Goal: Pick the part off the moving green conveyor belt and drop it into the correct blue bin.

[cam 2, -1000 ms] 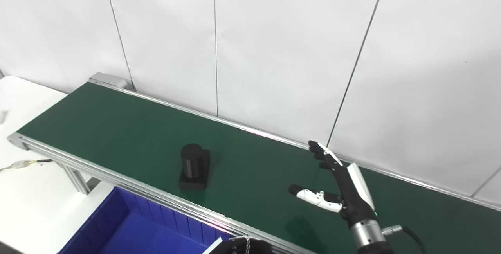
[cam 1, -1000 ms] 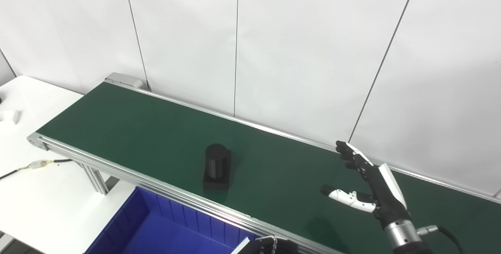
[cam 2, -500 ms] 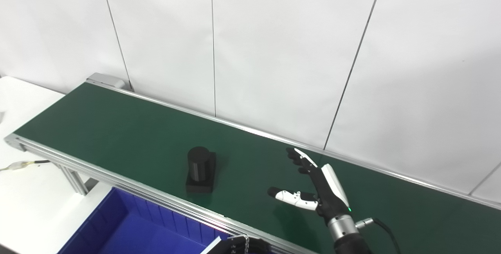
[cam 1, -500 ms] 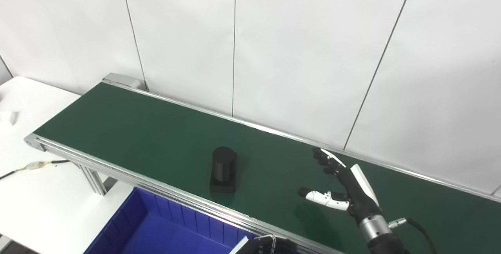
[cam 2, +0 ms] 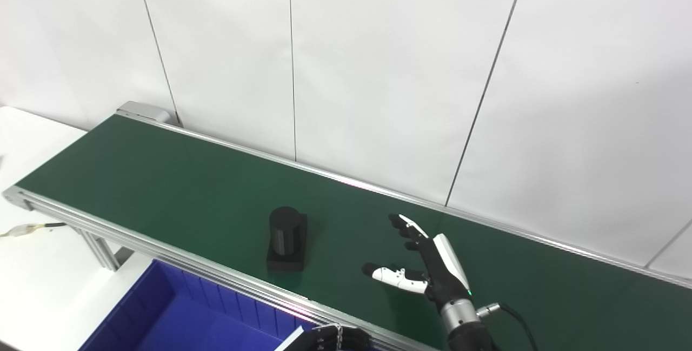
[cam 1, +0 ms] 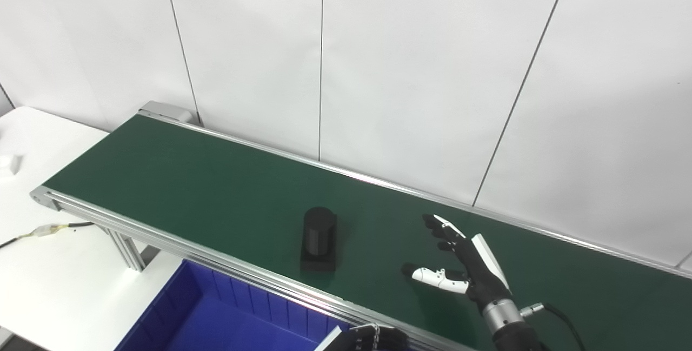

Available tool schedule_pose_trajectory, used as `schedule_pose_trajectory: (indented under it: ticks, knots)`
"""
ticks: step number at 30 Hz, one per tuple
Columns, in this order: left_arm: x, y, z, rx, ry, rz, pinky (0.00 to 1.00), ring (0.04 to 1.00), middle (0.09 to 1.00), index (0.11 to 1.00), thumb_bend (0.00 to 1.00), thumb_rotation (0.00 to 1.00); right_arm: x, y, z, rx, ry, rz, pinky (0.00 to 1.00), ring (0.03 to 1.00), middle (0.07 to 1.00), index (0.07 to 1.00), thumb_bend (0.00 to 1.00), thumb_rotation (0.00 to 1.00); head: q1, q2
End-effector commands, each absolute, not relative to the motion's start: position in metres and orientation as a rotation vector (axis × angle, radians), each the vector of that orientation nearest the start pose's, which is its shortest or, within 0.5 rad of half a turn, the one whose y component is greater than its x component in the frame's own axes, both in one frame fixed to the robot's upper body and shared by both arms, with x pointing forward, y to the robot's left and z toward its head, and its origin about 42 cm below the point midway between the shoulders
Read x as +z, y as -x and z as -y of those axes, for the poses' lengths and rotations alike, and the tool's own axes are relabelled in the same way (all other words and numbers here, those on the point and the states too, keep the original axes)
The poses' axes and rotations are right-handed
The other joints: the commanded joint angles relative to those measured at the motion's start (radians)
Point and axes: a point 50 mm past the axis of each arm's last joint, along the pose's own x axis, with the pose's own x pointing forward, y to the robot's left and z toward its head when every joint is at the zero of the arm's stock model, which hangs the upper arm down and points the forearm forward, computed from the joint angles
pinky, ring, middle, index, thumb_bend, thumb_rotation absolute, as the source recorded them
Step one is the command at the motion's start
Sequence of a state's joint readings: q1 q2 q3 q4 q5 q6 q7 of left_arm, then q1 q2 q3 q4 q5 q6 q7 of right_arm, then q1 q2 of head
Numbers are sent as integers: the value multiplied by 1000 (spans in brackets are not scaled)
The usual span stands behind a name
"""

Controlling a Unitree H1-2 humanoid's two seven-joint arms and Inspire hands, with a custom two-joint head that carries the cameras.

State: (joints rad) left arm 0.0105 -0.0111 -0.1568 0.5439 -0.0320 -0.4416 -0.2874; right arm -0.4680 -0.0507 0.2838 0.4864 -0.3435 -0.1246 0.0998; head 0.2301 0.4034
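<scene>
We have nothing done yet: the part point(cam 1: 319, 237) stands untouched on the belt point(cam 1: 205, 189), our right hand point(cam 1: 467, 270) near it with fingers point(cam 1: 440, 226) spread and empty, and the bin point(cam 1: 227, 318) awaits.

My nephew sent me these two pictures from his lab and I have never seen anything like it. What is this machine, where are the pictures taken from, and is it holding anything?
Both pictures come from two cameras side by side in a humanoid robot's head, so they show one scene from slightly different spots. The long green strip is a conveyor belt. On it stands a black part, a cylinder on a square base. The right hand, black and white, hangs over the belt to the right of the part, fingers spread, holding nothing and not touching the part. The left hand barely peeks in at the bottom edge, too little to judge. Below the belt's near rail sits a blue bin.
</scene>
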Motion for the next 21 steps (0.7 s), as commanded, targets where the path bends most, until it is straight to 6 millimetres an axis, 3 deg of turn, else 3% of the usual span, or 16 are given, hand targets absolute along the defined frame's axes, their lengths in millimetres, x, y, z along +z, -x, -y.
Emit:
schedule_pose_trajectory:
  ticks: [1, 12, 21]
  knots:
    - [-8, -246, -149, -436, 60, -43, 702, 774, 813, 838, 1000, 344, 148, -422, 98, 488, 509, 249, 834, 886, 880, 881, 816, 410, -2, 0]
    - [-6, -246, -145, -429, 67, -44, 706, 783, 818, 847, 1000, 343, 156, -422, 76, 507, 467, 268, 840, 880, 877, 870, 839, 387, 0, 4]
    - [-6, -245, -144, -437, 64, -41, 702, 781, 823, 855, 1000, 351, 162, -423, 66, 521, 490, 284, 825, 874, 872, 873, 861, 448, 0, 9]
